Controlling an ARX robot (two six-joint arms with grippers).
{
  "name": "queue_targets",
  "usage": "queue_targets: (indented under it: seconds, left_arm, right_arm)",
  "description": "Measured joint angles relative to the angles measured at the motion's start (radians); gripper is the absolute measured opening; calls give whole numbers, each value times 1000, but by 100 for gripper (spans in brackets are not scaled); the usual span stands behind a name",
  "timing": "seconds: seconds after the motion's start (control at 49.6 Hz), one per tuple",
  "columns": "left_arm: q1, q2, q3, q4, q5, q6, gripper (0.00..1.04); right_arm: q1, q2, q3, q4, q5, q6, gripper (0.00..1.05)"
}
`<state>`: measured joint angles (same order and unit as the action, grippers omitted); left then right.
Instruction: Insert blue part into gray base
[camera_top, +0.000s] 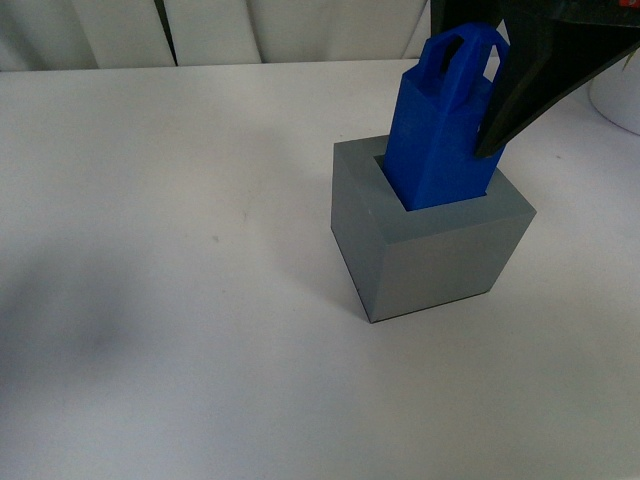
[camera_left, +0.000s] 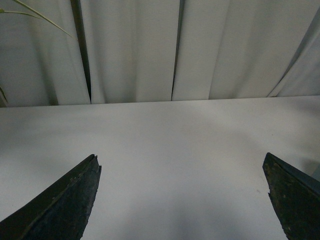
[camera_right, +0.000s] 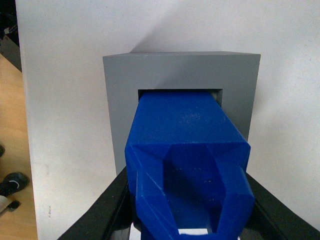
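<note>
- Checking progress, you are seeing the blue part (camera_top: 440, 130) standing in the square recess of the gray base (camera_top: 440, 255), right of centre on the white table (camera_top: 150, 300); much of it is projecting.
- The right gripper (camera_right: 186, 172) is opening around the blue part's upper sides; the left gripper (camera_left: 181, 156) is hanging spread wide, holding nothing.
- You are handling smooth blue plastic, square-sectioned and loop-topped, against a matte cube; final seating is probably remaining.

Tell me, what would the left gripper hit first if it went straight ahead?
The left gripper, jaws open, faces only bare white table; the way looks free up to the pleated white curtain beyond, probably its first contact, though depth is unclear.
</note>
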<state>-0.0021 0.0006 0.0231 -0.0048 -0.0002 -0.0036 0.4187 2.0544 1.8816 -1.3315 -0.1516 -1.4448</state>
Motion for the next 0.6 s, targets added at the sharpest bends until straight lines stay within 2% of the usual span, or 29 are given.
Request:
queue_targets:
  seconds: [0.081,0.222,0.342,0.604]
  left_arm:
    - [0,0,0,0,0,0,99]
    - [0,0,0,0,0,0,99]
    - [0,0,0,0,0,0,99]
    - [0,0,0,0,0,0,99]
  right_arm:
    - [0,0,-3,14,-6,1,56]
    - [-10,-3,-3,45,-69,22,85]
    - [-19,-34,-23,69,-117,43,99]
    - [-61,-200,-176,199,-233,97,97]
